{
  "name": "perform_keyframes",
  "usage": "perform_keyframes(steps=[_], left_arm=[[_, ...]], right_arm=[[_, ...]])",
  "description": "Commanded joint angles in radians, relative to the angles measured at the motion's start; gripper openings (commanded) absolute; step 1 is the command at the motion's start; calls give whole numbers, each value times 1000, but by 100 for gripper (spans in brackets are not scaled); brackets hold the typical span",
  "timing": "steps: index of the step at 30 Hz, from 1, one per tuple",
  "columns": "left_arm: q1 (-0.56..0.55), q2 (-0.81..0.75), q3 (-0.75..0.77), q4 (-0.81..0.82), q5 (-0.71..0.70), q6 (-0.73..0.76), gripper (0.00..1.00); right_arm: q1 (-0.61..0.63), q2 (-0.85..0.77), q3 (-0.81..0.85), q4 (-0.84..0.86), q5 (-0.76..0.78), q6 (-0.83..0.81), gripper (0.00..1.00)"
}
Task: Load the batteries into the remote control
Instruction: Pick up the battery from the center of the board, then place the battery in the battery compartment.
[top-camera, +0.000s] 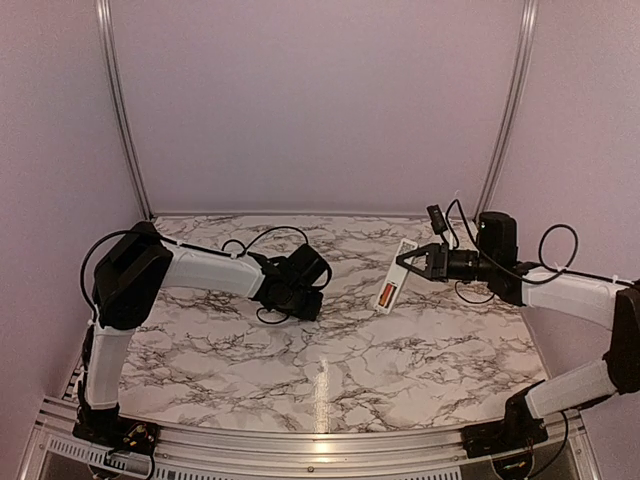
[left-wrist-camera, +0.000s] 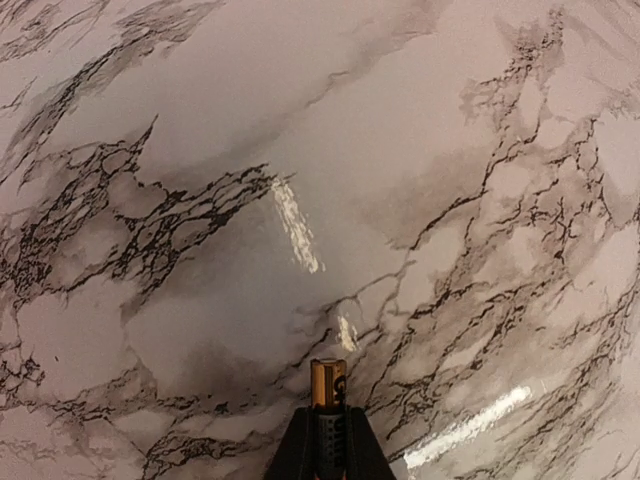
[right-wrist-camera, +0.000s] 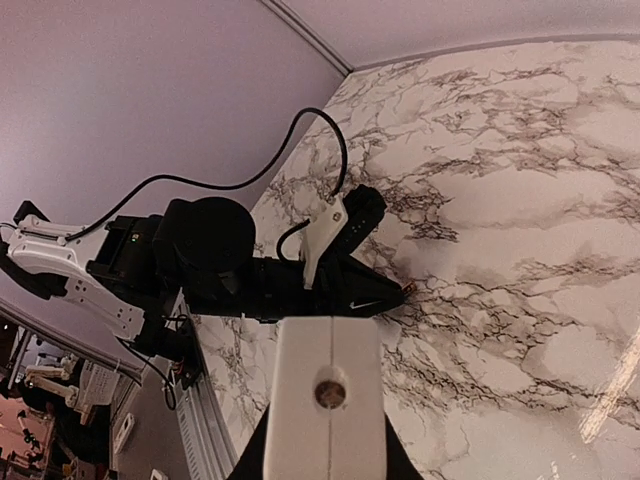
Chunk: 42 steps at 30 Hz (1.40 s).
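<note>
We count remote control (top-camera: 395, 277): one, our landmark. Batteries: two by our count. One battery (left-wrist-camera: 327, 383) well left of remote control, between fingertips of left gripper (left-wrist-camera: 328, 430). Other battery (top-camera: 387, 295) shows as copper patch in remote control's open bay, too small for us to confirm shape. Grippers: two, with right gripper (top-camera: 405, 262) touching remote control's right edge. Arms: two, left arm (top-camera: 205, 268) and right arm (top-camera: 570, 292), one each side of remote control. Marble table (top-camera: 330, 370) beneath remote control: one. Metal posts behind remote control: two, left post (top-camera: 120, 110) and right post (top-camera: 512, 100).
</note>
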Motion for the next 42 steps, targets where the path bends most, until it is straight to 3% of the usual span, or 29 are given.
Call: perform_keyframes(steps=[1,8,13,22,35,42], left_arm=[[6,-176,-145,59,91,89,0],[-7,-441,-333,167,314,149,0],[-56,-511,-330,113,372,159,0],[-140,-459,-212,16,428,89,0],[-167,-380,-142,-33,427,36,0],[-172,-322,-95,-69,409,36,0]], right_arm=[[-8,48,-71,206,-80,170,0],[45,105,-164,411,-48,322,0],[112,180,-201,568,4,435,0],[188,283,-219,752,82,540,0],[217,401,-284,1007,140,682,0],[230,429,-299,1063,142,709,0]])
